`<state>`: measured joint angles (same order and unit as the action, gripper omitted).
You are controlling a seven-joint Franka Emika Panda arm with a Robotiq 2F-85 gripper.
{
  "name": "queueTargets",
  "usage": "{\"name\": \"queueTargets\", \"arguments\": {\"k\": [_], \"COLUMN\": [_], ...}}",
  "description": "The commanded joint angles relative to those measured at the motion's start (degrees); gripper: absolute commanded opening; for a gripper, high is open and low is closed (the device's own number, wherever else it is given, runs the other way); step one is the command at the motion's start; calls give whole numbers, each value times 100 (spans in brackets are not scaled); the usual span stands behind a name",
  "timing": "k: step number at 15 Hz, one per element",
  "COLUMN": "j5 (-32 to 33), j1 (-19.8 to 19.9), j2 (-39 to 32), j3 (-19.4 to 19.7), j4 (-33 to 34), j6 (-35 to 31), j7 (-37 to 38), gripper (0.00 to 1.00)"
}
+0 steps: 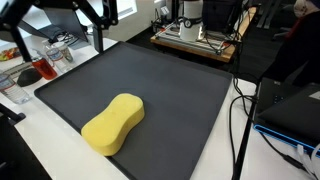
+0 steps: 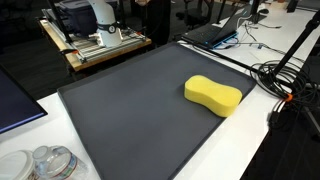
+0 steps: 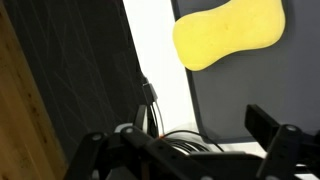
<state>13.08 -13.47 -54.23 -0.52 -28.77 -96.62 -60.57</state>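
- The gripper (image 3: 185,150) shows in the wrist view, where it comes in from the bottom edge. Its two dark fingers (image 3: 95,150) stand spread wide apart with nothing between them, so it is empty.
- The yellow, peanut-shaped foam sponge (image 3: 228,33) lies ahead of the gripper at the top of the wrist view, a little to the right of the midline between the fingers. It is well apart from them, with no contact.
- The sponge's long axis runs nearly across the wrist picture, its right end tilted slightly upward. That is roughly parallel to the line joining the two fingers, so the narrow waist does not face the opening.
- In both exterior views the sponge (image 1: 112,124) (image 2: 213,95) rests flat on the dark grey rectangular mat (image 1: 170,90) (image 2: 130,110). It sits close to one of the mat's edges rather than at the centre.
- The mat covers most of the white tabletop (image 3: 160,50). In the wrist view a bare strip of that tabletop and a bundle of black cables (image 3: 150,100) lie between the gripper and the mat's near border.
- The gripper can also be seen at the top left of the first exterior view, high above the level of the mat.
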Motion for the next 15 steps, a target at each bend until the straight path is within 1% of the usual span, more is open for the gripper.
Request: {"name": "queueTargets", "arguments": {"k": [1,4,5,6,10,15], "j5": [108,109,101,90,93,90], "j1": [-138,-222,-243,-267,-385,-512], "j2": [-287,-384,-273,-255,-320,-307], "j3": [94,116,116,111,108,118], "j4": [557,684,459,389,389,402], "j6": [570,741,675,671,740,997], "j7": [-237,-307,-299,-304,-336,-229], "gripper": [100,100,100,100,100,100]}}
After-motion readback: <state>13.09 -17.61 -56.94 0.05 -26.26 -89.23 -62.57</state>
